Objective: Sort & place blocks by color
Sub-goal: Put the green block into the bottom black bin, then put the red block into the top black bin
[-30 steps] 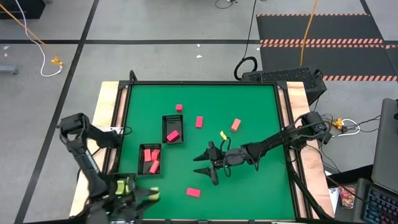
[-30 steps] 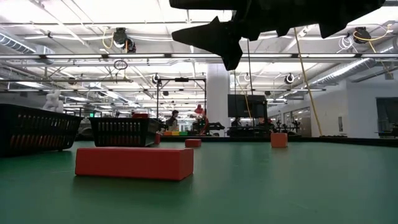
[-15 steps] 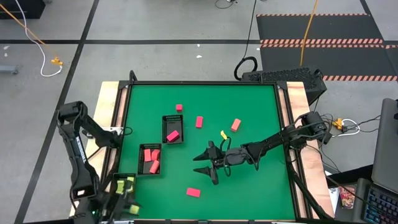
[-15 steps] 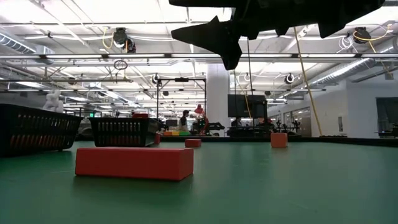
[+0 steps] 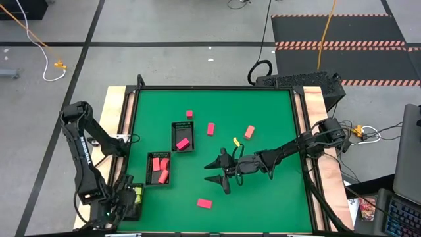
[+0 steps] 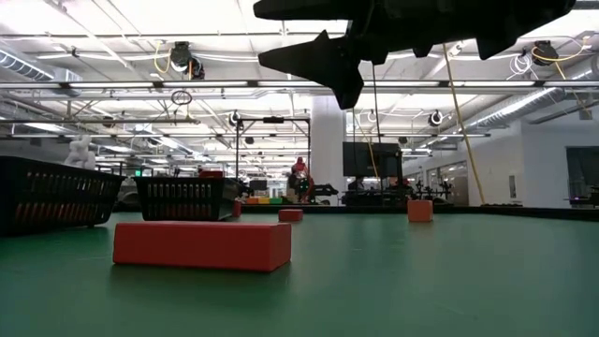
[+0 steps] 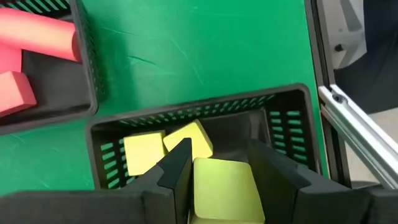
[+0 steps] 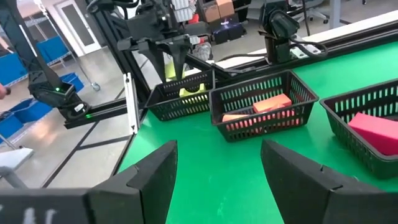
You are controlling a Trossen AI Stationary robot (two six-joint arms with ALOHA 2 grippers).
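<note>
Where the left gripper (image 7: 214, 171) hung over the open worktop a second earlier, it now stands over the near-left mesh tray (image 7: 292, 106), its jaws clamped on a yellow block (image 7: 224, 190) held just above two more yellow blocks (image 7: 165, 146) lying in that tray. The left arm (image 5: 82, 155) has folded back towards the worktop's left edge. The right gripper (image 5: 217, 172) has not moved: it hovers above the middle of the green worktop (image 5: 276, 112) with its jaws spread and nothing between them.

From above, the left gripper and the yellow tray (image 5: 135, 201) merge into one dark mass, so the grasp reads only in the wrist views. A small yellow tag sits on the right gripper's cable. Loose red and pink blocks lie well apart: one near the front edge (image 5: 204, 203), three farther back (image 5: 210, 128). The middle tray (image 5: 158, 168) holds three pink-red blocks; the rear tray (image 5: 183, 136) holds one magenta block.

In the low view only the undersides of the right gripper's fingers (image 6: 318, 58) show, cut off above. Beyond the worktop lies a bright hall with ceiling pipes, a white column and a distant person (image 6: 299, 178), too small to make out.
</note>
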